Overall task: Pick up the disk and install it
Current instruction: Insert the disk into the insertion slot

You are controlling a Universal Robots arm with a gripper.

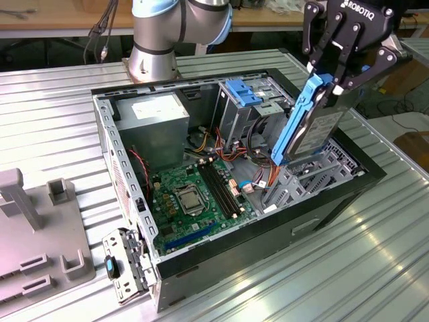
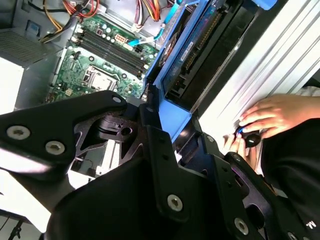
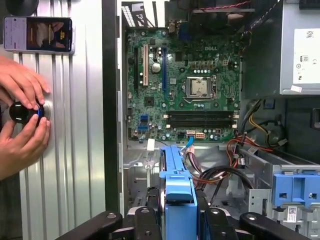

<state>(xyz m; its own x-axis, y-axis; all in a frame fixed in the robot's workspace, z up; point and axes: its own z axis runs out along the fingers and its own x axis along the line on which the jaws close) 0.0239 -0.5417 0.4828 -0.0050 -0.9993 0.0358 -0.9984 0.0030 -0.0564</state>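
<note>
Disk (image 1: 312, 126), flat dark-grey with blue plastic rails, clamped in black metal pincer (image 1: 332, 82); installing probably needs aligning with grey metal bay (image 1: 305, 176) beneath.

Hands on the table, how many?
2. One hand and a second hand, close together, hold a small black object on the ribbed table beside the computer case. Others may lie out of frame.

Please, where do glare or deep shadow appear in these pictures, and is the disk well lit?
Exterior view: light glares on the ribbed table in front of the computer case; the disk in the tool is unevenly lit. Second wrist view: the power supply washes out to white. First wrist view: shadow lies beside the motherboard.
</note>
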